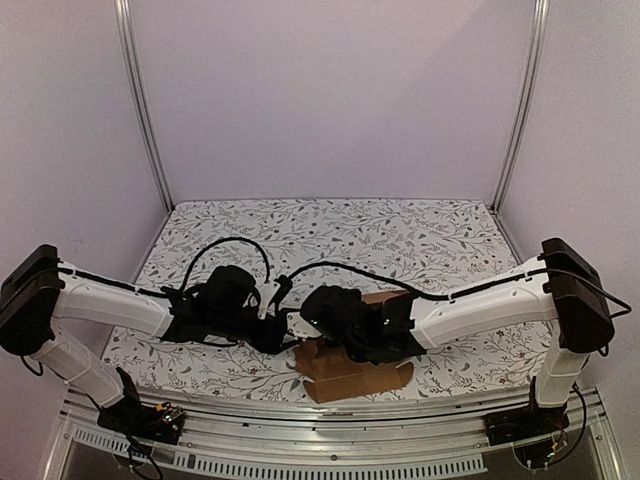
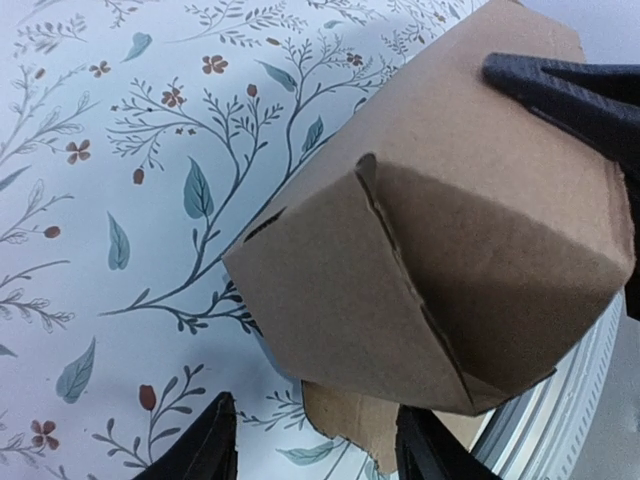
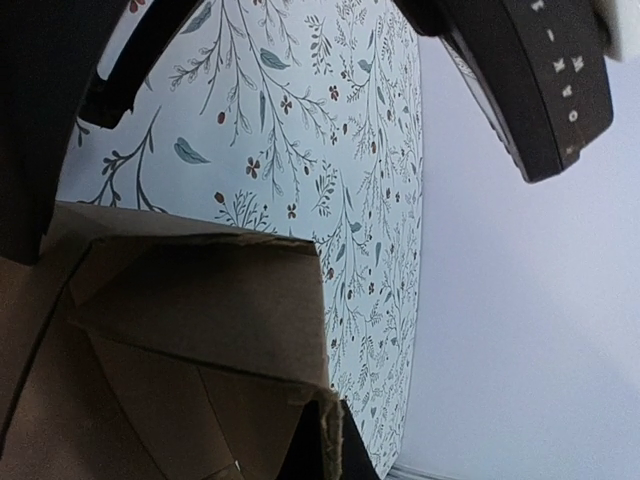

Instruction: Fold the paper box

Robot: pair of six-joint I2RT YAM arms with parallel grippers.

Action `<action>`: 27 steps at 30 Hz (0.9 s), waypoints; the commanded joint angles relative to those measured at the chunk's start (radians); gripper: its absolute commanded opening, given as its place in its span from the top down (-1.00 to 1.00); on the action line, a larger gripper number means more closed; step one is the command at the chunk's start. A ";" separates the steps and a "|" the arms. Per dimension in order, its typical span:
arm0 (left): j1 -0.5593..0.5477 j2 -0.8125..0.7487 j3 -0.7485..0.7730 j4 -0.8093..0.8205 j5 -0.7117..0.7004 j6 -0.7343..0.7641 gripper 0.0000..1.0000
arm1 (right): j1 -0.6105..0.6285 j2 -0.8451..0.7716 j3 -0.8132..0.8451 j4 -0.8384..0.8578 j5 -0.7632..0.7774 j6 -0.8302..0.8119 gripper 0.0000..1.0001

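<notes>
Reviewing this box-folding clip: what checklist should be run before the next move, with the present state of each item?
1. Left pincer jaws apart, nothing clamped: ok.
2. Right pincer shut, tip on the paper box: ok. Whether it pinches cardboard: most likely yes.
3. Box end flaps still stand open: not ok.
4. Loose tab sticks out under the box: not ok.
5. Box sits at the near edge of the table and might slip: not ok.
</notes>
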 commanded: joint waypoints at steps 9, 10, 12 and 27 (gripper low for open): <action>-0.015 0.029 -0.029 0.077 -0.018 0.000 -0.20 | 0.009 0.053 -0.047 0.109 0.027 0.030 1.00; -0.016 0.029 -0.033 0.081 -0.017 -0.002 -0.20 | 0.009 0.055 -0.050 0.109 0.033 0.030 1.00; -0.017 0.029 -0.040 0.092 -0.016 -0.005 -0.21 | 0.008 0.063 -0.057 0.148 0.042 0.026 1.00; -0.015 0.000 -0.115 0.160 -0.056 -0.038 -0.33 | 0.015 0.059 -0.122 0.269 0.052 0.002 1.00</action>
